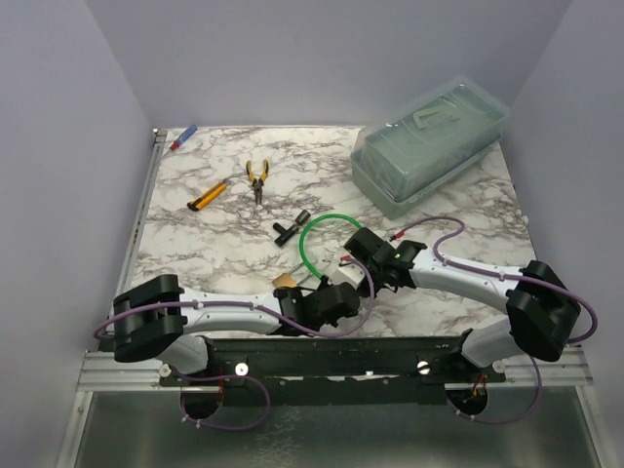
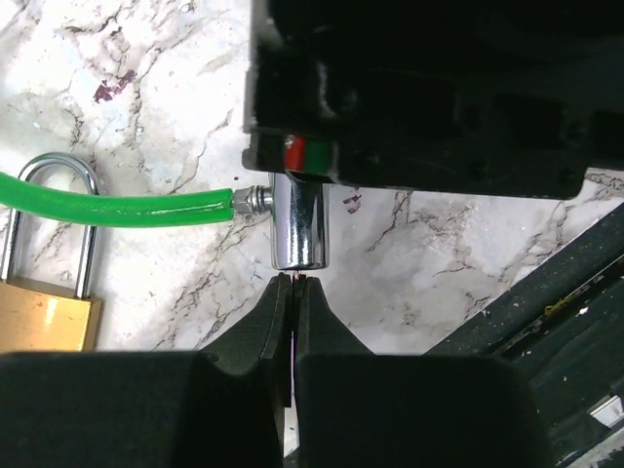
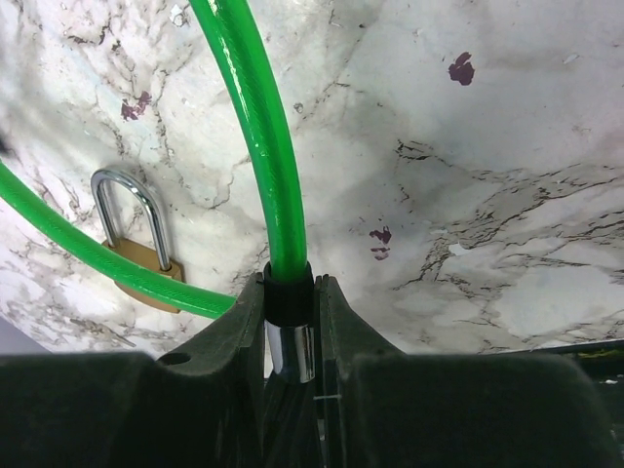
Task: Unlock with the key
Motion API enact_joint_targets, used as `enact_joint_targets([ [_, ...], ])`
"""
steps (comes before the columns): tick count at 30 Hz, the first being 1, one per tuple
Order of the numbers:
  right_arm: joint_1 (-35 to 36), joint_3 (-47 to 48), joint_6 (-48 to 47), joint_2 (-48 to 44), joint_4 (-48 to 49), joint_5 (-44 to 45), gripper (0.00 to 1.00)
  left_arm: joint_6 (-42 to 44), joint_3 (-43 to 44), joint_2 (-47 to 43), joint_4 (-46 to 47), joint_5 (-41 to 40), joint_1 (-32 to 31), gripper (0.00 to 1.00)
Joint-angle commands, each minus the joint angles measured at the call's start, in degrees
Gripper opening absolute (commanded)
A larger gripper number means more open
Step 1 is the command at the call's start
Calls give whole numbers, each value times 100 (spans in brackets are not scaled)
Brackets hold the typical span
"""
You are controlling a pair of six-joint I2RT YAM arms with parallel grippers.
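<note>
The clear box [image 1: 429, 146] at the worktop's [image 1: 195, 244] far corner has its lid on, and I cannot tell what is inside. The right tool [image 3: 291, 292] is clamped on the silver end of the green cable [image 3: 253, 127]. The left tool [image 2: 292, 281] is pressed together just beside that end. The padlock [image 2: 44, 312] lies near. I cannot spot the key.

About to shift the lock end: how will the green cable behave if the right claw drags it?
The green cable holds a smooth arc, so probably springy, not floppy. Its glossy jacket looks slippery, though the right claw clamps its black collar, likely firmer. It crosses the padlock, so it may drag it.
</note>
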Motion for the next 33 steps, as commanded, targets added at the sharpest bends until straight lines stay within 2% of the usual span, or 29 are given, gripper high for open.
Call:
enact_joint_targets([
  [1,105,229,28,40,101,-90,0,420,235,125,-75,-408,-130,2],
  [7,105,-12,0,-93,373,-78,0,415,96,-226,-66,-277,-142,36],
  [17,97,-293,1,-267,564,43,0,59,-352,-1529,-75,194,-143,81],
  [20,96,-346,-5,-287,613,62,0,-201,-540,-2063,-67,282,-143,85],
  [24,96,-551,-53,-452,924,29,0,-882,-808,-2797,-70,-150,-144,85],
  [31,88,-723,-70,-663,1044,101,0,-2920,-1509,-3758,-6,-908,-31,92],
  [33,88,-737,-71,-690,1044,105,0,-3408,-1794,-3899,355,-815,99,93],
])
